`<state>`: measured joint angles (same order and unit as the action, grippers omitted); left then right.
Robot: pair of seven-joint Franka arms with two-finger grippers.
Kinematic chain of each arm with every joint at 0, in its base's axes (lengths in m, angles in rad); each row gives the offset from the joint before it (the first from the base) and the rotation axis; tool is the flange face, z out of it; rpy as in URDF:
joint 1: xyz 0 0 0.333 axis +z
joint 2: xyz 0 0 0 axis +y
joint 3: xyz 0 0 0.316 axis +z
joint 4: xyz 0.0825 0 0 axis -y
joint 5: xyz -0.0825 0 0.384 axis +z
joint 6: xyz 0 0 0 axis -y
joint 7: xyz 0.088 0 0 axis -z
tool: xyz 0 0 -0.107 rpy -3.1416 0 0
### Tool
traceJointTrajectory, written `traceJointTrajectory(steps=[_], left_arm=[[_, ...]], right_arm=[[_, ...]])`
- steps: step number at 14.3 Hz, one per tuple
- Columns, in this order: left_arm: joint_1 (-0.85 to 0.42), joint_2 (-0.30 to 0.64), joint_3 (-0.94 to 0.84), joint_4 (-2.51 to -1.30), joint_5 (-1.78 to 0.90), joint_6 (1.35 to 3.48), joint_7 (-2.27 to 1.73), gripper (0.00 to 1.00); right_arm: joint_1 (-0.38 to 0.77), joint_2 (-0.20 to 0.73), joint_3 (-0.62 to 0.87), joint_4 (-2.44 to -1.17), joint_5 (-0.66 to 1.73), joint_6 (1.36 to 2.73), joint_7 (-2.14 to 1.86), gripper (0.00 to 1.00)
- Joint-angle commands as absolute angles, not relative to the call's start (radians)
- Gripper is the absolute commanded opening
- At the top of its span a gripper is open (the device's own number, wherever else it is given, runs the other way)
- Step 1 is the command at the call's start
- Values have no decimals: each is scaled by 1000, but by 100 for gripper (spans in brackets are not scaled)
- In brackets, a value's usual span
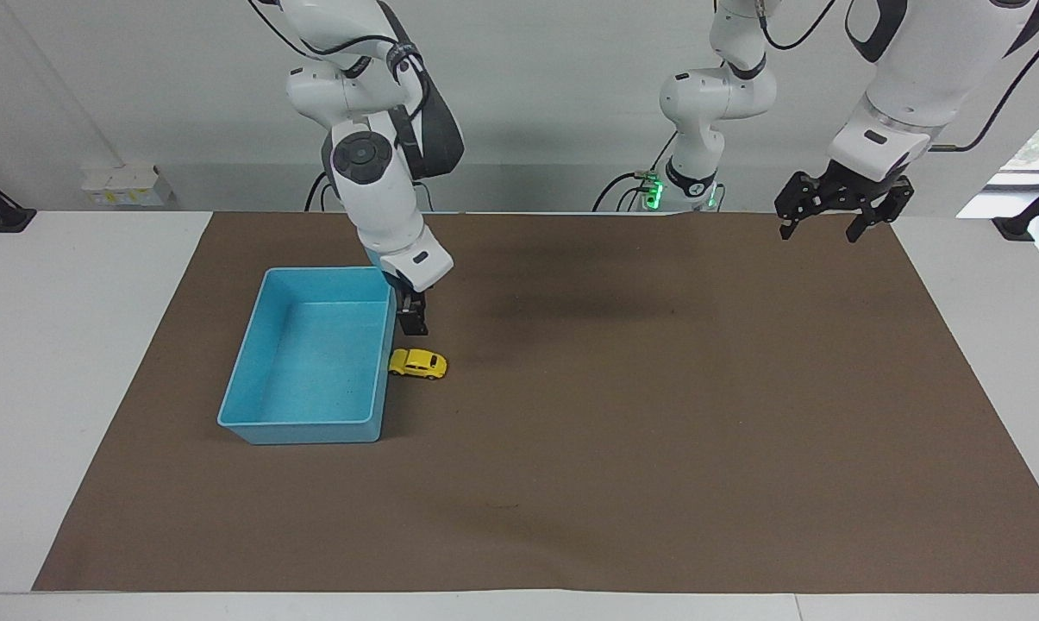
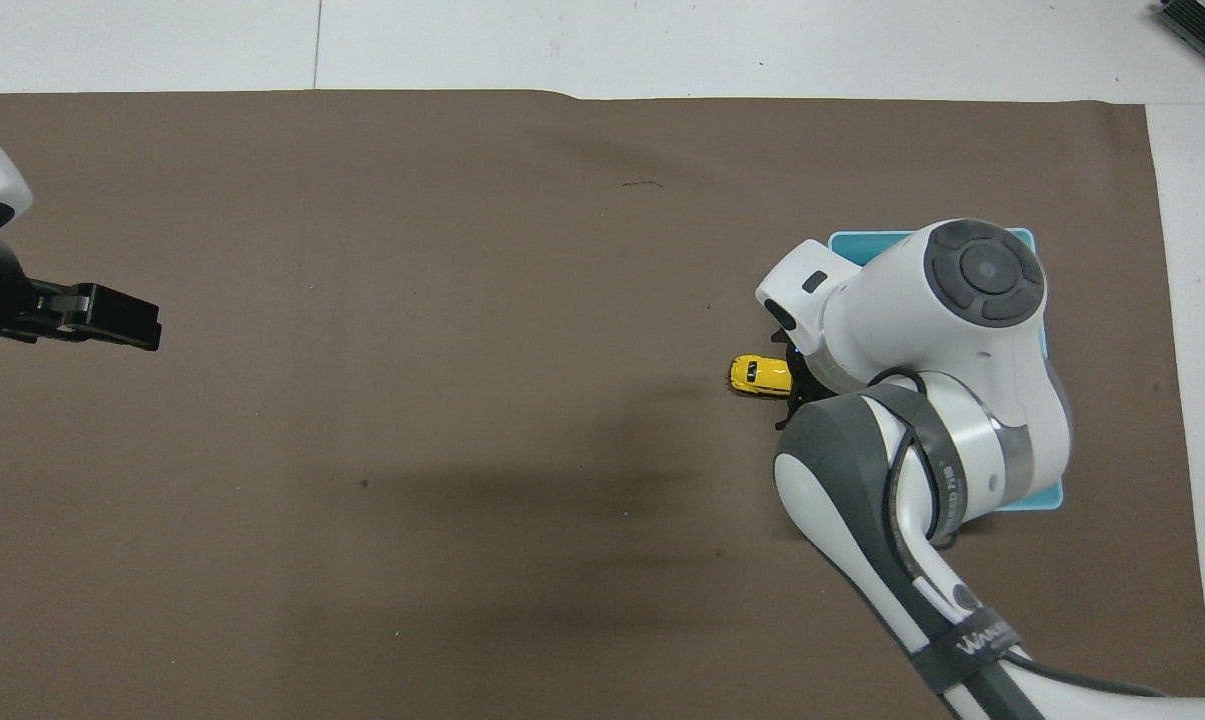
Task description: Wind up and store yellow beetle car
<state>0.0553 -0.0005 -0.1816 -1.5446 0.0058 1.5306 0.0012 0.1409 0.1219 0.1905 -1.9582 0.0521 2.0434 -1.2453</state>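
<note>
The yellow beetle car stands on the brown mat, touching the outer long wall of the blue bin on the side toward the left arm. My right gripper hangs open just over the car and the bin's wall, pointing down, a short way above the car and not touching it. In the overhead view the right arm covers the car's bin-side end and most of the bin. My left gripper waits open and empty, high over the mat's corner at its own end.
The brown mat covers most of the white table. The bin holds nothing. A small white box sits by the wall at the right arm's end.
</note>
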Motion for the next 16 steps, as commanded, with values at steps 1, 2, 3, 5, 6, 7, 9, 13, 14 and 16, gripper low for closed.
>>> traceJointTrajectory(steps=[1,2,3,5,6,7,9,13,14,16], left_arm=[[35,-12,-160,-1542,-8,1512,-3,100],[35,-12,-160,-1543,-8,1516,-5,100],[35,-14,-161,-1548,-8,1516,-11,100],[46,-20,-163,-1548,-8,1506,-2,100],[48,-20,-164,-1548,-8,1506,-3,100],[51,-20,-163,-1545,-6,1506,-5,100],[66,-20,-163,-1545,-6,1506,-6,100],[74,-20,-161,-1545,-6,1506,-5,100],[74,-20,-161,-1545,-6,1506,-5,100],[74,-20,-161,-1545,-6,1506,-5,100]], right_arm=[[143,80,190,-2063,29,2118,-1272,100],[143,86,189,-2089,19,2147,-1272,100],[143,86,189,-2130,3,2195,-1272,100],[141,86,187,-2187,-12,2265,-1270,100],[132,95,187,-2190,-24,2278,-1270,100],[124,110,186,-2192,-41,2290,-1266,100],[112,135,186,-2194,-57,2330,-1258,100],[101,160,184,-2192,-58,2391,-1227,100],[101,167,183,-2191,-58,2398,-1223,100],[101,195,183,-2189,-60,2446,-1212,100]])
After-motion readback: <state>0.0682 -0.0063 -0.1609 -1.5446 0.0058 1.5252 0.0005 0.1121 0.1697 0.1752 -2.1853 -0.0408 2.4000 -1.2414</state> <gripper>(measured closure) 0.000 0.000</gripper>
